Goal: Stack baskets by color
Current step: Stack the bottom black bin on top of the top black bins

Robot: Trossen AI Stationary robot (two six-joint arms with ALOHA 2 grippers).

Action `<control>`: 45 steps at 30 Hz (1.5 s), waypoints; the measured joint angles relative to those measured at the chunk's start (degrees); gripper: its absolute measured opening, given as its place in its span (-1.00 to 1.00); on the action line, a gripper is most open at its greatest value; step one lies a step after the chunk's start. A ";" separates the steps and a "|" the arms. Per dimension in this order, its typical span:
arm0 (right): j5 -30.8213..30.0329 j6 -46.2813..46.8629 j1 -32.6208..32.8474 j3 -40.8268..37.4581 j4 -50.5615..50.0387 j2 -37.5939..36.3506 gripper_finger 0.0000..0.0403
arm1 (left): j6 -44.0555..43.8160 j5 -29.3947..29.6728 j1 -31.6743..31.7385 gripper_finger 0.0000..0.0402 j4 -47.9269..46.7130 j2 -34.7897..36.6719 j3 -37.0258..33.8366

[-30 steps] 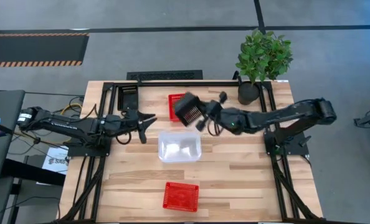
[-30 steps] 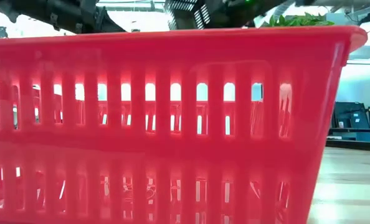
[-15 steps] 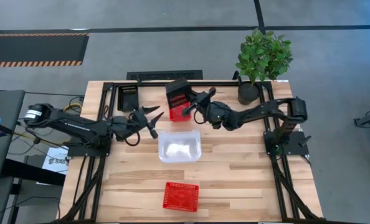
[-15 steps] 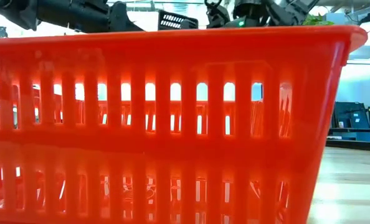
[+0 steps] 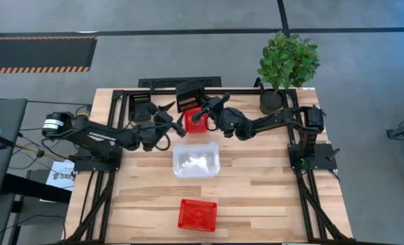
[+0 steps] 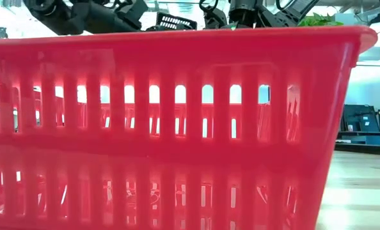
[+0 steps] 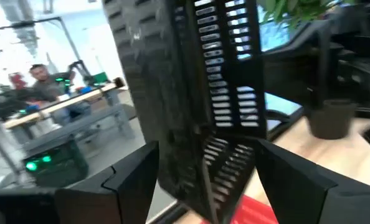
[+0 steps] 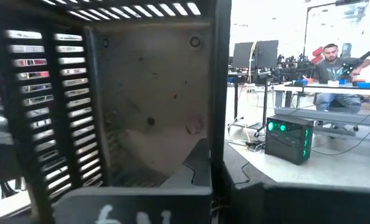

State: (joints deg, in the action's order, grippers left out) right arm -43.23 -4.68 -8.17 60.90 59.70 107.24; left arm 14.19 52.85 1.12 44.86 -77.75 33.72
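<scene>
Both arms have closed in toward the far middle of the table since a second ago: the right gripper (image 5: 203, 116) has carried its black basket (image 5: 189, 96) away from the table's centre to the far edge, and the left gripper (image 5: 166, 117) has slid in from the left to meet it, spreading its fingers as it comes.

Now the right gripper is clamped tight on the black basket's rim, the basket tilted up on its side in the air, hanging past the fingertips over the far rail. From the left wrist view the black basket (image 7: 191, 93) fills the space just ahead of the left fingers (image 7: 132, 180), which stand partly apart on either side of its lower end, gripping nothing.

Right beneath both sets of fingers sits a red basket (image 5: 194, 121) on the wood. On the near side of the fingers rests the clear basket (image 5: 196, 159), and well nearer still another red basket (image 5: 198, 214), which blocks almost all of the low view. Another black basket (image 5: 141, 107) sits beside the left fingers, at the far-left corner.
</scene>
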 joint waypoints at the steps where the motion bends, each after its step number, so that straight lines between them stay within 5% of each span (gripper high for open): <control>1: 0.00 -0.69 0.10 0.00 -0.01 -0.02 -0.97 | 0.46 0.95 0.27 0.25 -0.02 -0.83 0.82; 14: -0.28 -3.36 1.31 -0.11 0.05 -0.02 -0.96 | 4.68 4.75 0.54 0.25 1.34 -2.04 2.92; 28: 3.33 -6.50 2.15 -0.11 0.65 -0.02 -0.95 | 4.78 6.27 0.02 0.23 5.44 5.41 2.93; 32: 3.05 -6.52 2.12 -0.11 0.65 -0.02 -0.98 | 4.57 7.21 0.11 -0.02 4.58 5.41 2.93; 39: 3.03 -6.33 1.87 -0.13 0.82 -0.02 -0.95 | 3.63 7.43 -0.72 -0.90 3.74 5.46 2.93; 45: 10.06 -6.32 1.59 -0.17 0.55 -0.02 -0.90 | 4.60 8.73 -0.39 -0.99 3.80 5.54 2.93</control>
State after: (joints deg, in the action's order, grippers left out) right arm -33.17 -11.00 -6.59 60.73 60.24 107.22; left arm 18.79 61.58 0.73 48.67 -72.20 36.64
